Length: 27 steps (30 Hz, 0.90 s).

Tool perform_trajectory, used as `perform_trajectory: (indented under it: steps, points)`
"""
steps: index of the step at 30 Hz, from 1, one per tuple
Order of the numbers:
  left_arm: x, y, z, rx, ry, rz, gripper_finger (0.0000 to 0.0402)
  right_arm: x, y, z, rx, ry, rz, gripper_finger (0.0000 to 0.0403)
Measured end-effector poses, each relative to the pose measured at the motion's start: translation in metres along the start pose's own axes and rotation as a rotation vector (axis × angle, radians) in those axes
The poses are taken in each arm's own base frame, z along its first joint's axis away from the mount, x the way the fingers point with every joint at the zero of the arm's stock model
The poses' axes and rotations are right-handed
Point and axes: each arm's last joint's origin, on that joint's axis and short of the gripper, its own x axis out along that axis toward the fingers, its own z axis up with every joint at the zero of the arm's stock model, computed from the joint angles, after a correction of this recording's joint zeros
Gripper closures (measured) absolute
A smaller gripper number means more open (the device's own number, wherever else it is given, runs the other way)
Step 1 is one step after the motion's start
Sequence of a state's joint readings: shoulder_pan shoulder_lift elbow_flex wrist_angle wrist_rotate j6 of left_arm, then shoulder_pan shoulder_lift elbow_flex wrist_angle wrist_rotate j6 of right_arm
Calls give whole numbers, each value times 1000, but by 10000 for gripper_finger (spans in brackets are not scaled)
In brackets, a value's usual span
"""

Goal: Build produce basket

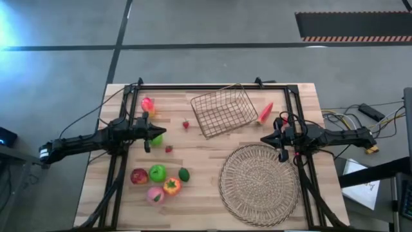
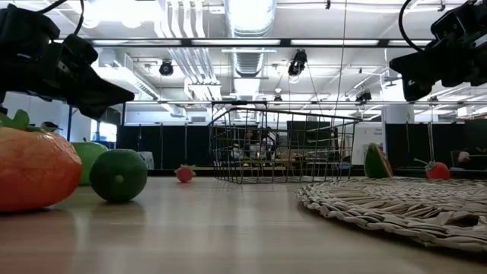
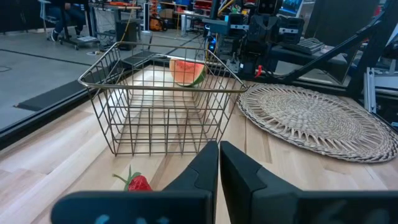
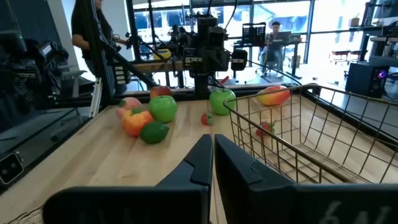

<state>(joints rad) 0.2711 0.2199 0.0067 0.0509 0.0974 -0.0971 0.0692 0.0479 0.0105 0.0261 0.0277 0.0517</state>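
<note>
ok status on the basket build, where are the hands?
Left hand shut, empty, over the table's left half. Right hand shut, empty, at the straw mat edge. Basket empty; produce all still on the table. Nothing blocking.

Both arms are matte black, built of slim jointed segments with thin black cables looped along them. Each ends in a black two-finger tool: the left tool [image 1: 147, 143] and the right tool [image 1: 282, 152], whose fingers [image 4: 200, 163] are smooth, flat, tapering wedges.
</note>
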Motion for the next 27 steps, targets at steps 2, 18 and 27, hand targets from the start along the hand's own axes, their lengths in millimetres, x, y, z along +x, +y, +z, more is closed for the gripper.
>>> perform_trajectory:
  steps: [2,18,27]
  points:
    - [0,0,0,0,0,0,402,0,0,0,0,-1,0,394]
    - [0,0,0,0,0,0,402,0,0,0,0,0,0,394]
    - [0,0,0,0,0,1,402,0,0,0,-27,-1,0,394]
